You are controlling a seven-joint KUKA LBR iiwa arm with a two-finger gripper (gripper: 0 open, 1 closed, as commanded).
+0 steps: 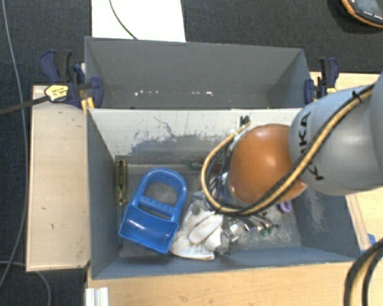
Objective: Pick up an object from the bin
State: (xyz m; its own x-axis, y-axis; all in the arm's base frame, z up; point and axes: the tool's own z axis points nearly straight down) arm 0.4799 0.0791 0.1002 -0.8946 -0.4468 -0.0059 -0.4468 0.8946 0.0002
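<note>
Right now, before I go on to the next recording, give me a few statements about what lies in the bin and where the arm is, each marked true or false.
1. A blue scoop lies in the left part of the bin. True.
2. The white crumpled thing lies against the bin's far wall, at the view's top. False: it lies by the near wall, just right of the blue scoop.
3. The arm's orange cover hangs over the bin's right half. True.
4. The blue scoop is lifted clear of the bin. False: it rests on the bin's floor, apart from the arm.
5. A thin dark stick lies along the bin's left wall. True.
</note>
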